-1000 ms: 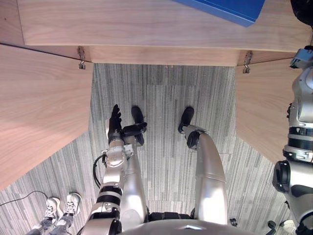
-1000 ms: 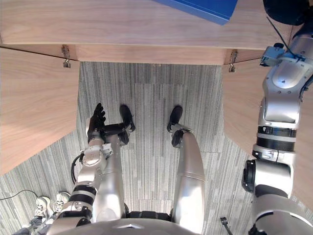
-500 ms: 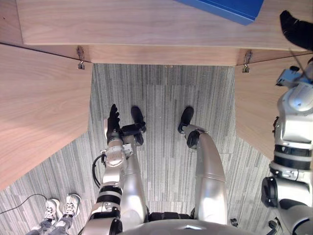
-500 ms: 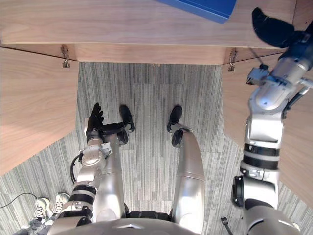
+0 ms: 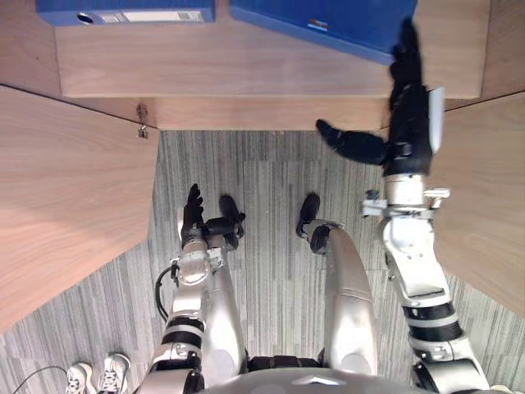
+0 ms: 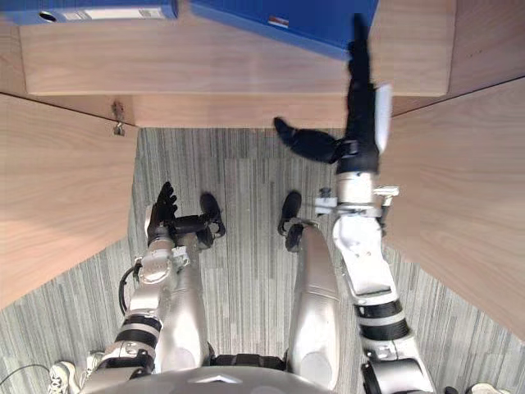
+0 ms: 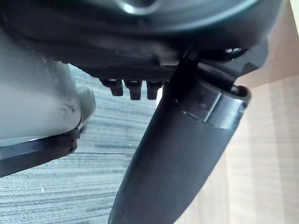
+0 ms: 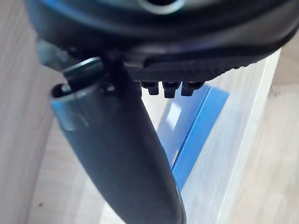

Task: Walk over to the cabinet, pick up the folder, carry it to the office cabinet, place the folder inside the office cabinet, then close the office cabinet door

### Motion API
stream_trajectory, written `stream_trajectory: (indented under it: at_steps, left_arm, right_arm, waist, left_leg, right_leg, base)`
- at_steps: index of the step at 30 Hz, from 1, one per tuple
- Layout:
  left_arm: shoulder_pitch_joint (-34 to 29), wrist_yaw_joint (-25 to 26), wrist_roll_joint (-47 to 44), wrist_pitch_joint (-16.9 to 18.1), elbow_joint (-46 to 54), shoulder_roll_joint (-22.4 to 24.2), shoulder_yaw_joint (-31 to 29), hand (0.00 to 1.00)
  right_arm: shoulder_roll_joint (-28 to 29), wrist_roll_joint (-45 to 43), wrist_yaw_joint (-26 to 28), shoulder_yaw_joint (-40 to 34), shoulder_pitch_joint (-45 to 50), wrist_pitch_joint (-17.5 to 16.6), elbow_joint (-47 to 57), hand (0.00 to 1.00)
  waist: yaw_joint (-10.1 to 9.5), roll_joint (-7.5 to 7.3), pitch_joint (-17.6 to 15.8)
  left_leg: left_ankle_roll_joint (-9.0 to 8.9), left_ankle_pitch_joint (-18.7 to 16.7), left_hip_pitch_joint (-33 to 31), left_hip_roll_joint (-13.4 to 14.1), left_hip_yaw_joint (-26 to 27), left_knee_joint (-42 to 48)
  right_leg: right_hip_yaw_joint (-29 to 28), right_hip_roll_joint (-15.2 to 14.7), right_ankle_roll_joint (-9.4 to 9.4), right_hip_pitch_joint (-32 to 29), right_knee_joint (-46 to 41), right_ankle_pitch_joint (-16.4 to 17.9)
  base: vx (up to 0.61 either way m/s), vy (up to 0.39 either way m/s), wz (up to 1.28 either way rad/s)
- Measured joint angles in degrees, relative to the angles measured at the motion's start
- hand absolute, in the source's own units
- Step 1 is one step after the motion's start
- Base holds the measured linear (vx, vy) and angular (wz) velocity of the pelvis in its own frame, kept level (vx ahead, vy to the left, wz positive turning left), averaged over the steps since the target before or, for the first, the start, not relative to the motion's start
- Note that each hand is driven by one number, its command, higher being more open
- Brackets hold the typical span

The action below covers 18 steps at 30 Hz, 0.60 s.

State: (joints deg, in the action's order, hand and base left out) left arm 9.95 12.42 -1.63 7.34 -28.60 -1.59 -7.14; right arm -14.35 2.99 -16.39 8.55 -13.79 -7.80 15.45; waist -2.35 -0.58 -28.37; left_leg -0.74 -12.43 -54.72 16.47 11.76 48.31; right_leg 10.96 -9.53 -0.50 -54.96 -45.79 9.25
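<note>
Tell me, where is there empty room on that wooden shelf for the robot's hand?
The shelf is bare along its front edge, before both blue folders. Another strip lies between the slanted folder and the right wall, beside the open right hand. It is crowded at the back, where the slanted folder nearly meets the other folder.
</note>
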Motion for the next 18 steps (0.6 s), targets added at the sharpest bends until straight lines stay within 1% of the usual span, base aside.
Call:
stream_trajectory:
  at_steps: [4,7,8,12,18]
  left_arm:
    - [-0.79,-0.5,0.15,-0.21,-1.05,-0.01,-0.07,1.0]
    - [-1.24,-0.74,0.24,-0.29,-1.73,-0.02,-0.4,1.0]
    - [-1.31,-0.76,0.28,-0.29,-1.96,-0.05,-0.59,1.0]
    - [-1.46,-0.79,1.22,-0.28,-3.02,-0.09,-1.36,1.0]
    - [-2.25,-0.6,1.26,-0.32,-4.32,-0.44,-3.38,1.0]
  right_arm:
    - [1.31,-0.72,4.1,7.31,0.98,-0.19,-1.41,1.0]
    - [2.07,-0.46,6.64,10.99,0.15,-0.24,-4.73,1.0]
    - [2.57,-0.21,7.21,11.4,-0.47,-0.23,-6.04,0.0]
    - [2.98,1.51,7.8,11.37,-3.75,-0.2,-10.18,0.0]
    - [2.69,1.98,8.36,11.43,-6.91,0.06,-15.08,0.0]
  waist:
    - [-0.03,-0.27,0.22]
    - [-0.23,-0.56,0.91]
    - [-0.28,-0.62,1.03]
    - [-0.34,-0.6,1.52]
    - [-0.72,-0.55,2.49]
  left_leg:
    - [0.52,-0.86,2.74,-0.39,0.07,0.33]
    - [0.83,-1.6,3.64,-0.79,0.0,0.92]
    - [0.99,-1.76,3.8,-0.93,-0.01,1.11]
    - [1.15,-2.08,4.23,-1.9,-0.01,1.3]
    - [1.0,-2.5,3.91,-2.25,-0.26,1.01]
  right_leg:
    - [0.02,-0.47,-0.43,3.08,-0.05,0.78]
    - [0.16,-1.05,-0.62,4.33,-0.52,1.26]
    - [0.17,-1.27,-0.72,4.59,-0.68,1.38]
    - [0.21,-2.28,-1.02,5.18,-0.94,1.59]
    - [0.31,-2.57,-1.07,4.98,-0.83,1.67]
  base:
    - [0.05,0.033,0.04]
    - [0.05,0.037,0.08]
    - [0.03,0.043,0.05]
    - [0.0,0.047,0.09]
    - [-0.01,0.012,0.02]
